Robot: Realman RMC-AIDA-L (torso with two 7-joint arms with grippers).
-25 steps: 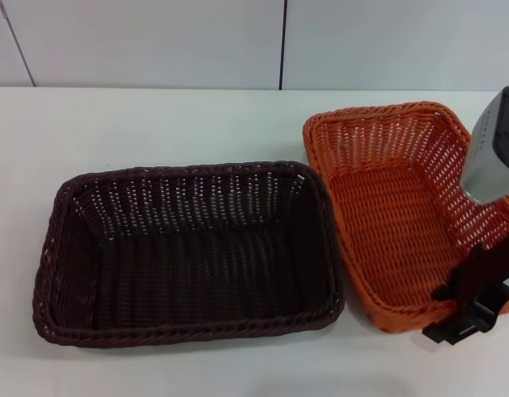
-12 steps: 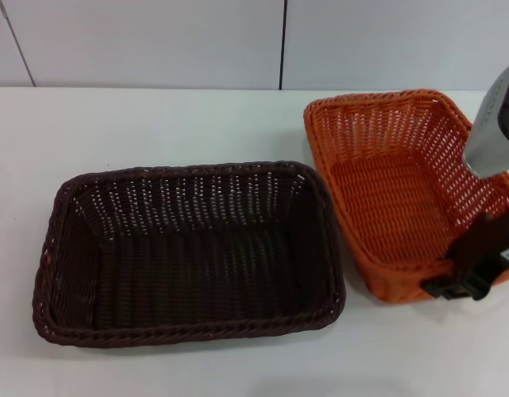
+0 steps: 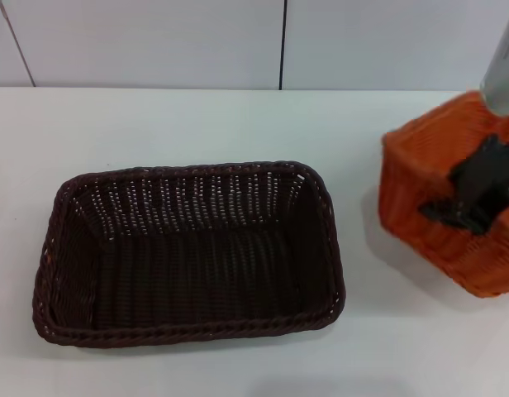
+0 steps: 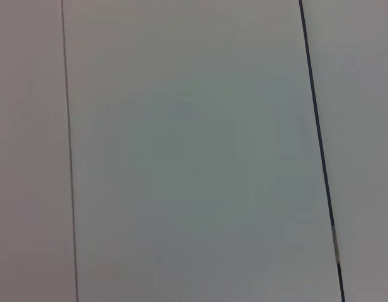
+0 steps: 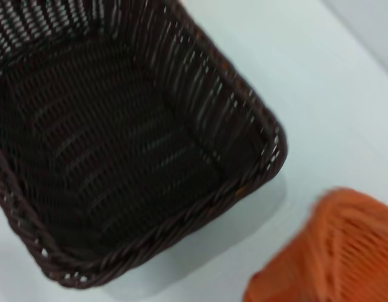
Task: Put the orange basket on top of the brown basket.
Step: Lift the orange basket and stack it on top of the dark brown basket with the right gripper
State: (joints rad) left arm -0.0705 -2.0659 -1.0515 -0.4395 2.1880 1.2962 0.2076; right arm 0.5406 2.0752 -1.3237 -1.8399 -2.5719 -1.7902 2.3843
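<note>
The brown basket (image 3: 188,252) stands open side up on the white table, left of centre; it also shows in the right wrist view (image 5: 112,145). The orange basket (image 3: 440,219) is at the right edge of the head view, lifted off the table and tilted so that its outer side faces me. My right gripper (image 3: 473,198) is shut on its near rim and holds it up. A blurred corner of the orange basket shows in the right wrist view (image 5: 336,251). My left gripper is out of view; its wrist camera sees only a wall.
The white table (image 3: 197,124) runs back to a pale panelled wall (image 3: 155,41). A shadow lies on the table under the lifted orange basket.
My right gripper has lifted the orange basket off the table, carrying it up and to the right and tilting it. The brown basket has not moved.
</note>
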